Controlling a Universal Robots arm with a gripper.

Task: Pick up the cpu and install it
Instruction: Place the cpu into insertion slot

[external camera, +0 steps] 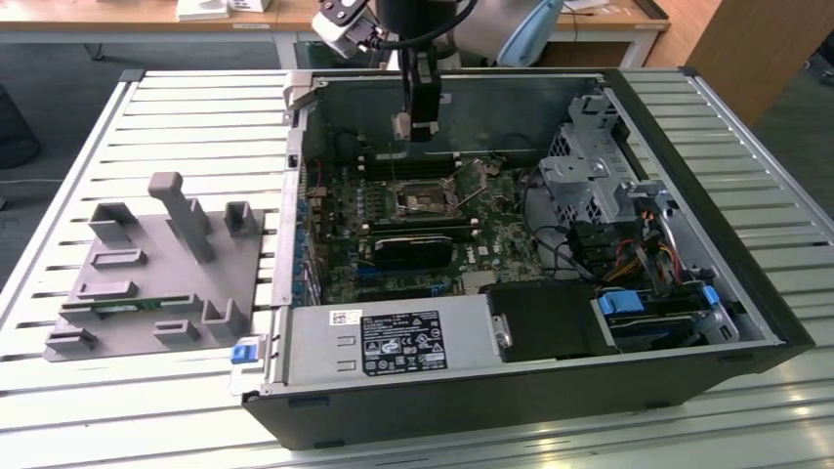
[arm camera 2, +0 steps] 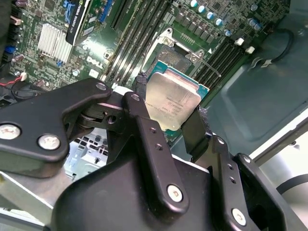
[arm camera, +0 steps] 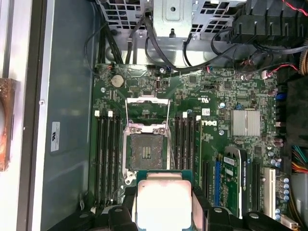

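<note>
Install step in hand: claw [arm camera 2: 169,105] pinching cpu [arm camera 2: 175,96] by its edges, hovering inside pc case [external camera: 521,410], well above open socket [arm camera: 146,151]. Seating needs square alignment w/ socket.

White lettering on the motherboard [arm camera: 210,122]; faint grey print across the metal top of the cpu [arm camera 2: 173,103], too small to make out. White stickers with dense print on the power supply [external camera: 401,344] and the case wall [arm camera: 55,136], none legible.
</note>
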